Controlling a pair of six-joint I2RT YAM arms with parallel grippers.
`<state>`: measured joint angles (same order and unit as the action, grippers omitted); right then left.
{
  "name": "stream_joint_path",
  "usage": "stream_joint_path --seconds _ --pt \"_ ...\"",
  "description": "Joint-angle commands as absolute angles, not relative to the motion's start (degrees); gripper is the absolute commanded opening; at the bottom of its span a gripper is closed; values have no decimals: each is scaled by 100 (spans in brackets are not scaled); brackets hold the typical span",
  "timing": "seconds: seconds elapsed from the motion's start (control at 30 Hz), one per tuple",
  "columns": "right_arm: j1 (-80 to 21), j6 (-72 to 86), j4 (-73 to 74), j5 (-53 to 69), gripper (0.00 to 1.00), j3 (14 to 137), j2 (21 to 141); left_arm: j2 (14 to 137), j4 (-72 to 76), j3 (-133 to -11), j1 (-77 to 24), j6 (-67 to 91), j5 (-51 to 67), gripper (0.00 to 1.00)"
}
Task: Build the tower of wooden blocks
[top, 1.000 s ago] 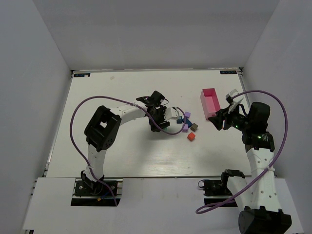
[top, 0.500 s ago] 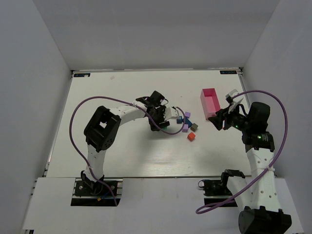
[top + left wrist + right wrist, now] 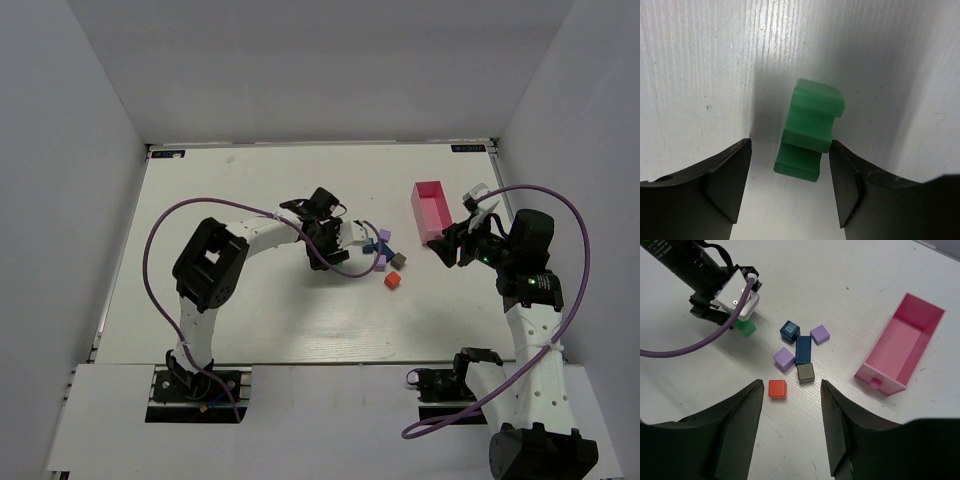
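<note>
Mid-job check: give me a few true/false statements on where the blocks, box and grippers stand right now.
1. The left gripper straddles the green block with its jaws open. True.
2. The pink box holds two blocks. False: it is empty.
3. The right gripper is shut on the red block. False: it is open and holds nothing; that block lies free on the table.
4. Two purple blocks lie on the table. True.

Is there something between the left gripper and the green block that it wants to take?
Nothing visible. The green block lies directly between the open fingers of the left gripper, with no other block in between.
</note>
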<state>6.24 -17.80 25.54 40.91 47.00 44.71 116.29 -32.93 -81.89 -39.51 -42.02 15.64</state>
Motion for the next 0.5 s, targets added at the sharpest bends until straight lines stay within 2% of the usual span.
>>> stream_joint_path --seconds 0.0,0.13,0.23,0.33,0.47 --pt "624 -1811 2487 4192 56 4711 4456 11250 -3331 -8174 -4008 -4254 1705 74" --pt "607 -1811 2496 4201 56 4720 4447 11250 -3331 -8174 -4008 -4201 1705 74" --pt "624 -1811 2487 4210 56 4702 4439 11136 -3270 -8174 -4008 -4148 1635 80" --pt "624 -1802 2496 4210 56 4711 4447 11022 -3217 -8121 -4008 -4096 1635 82" --pt "615 -1819 2505 4210 56 4711 4473 10899 -3164 -8121 -4008 -3981 1556 90"
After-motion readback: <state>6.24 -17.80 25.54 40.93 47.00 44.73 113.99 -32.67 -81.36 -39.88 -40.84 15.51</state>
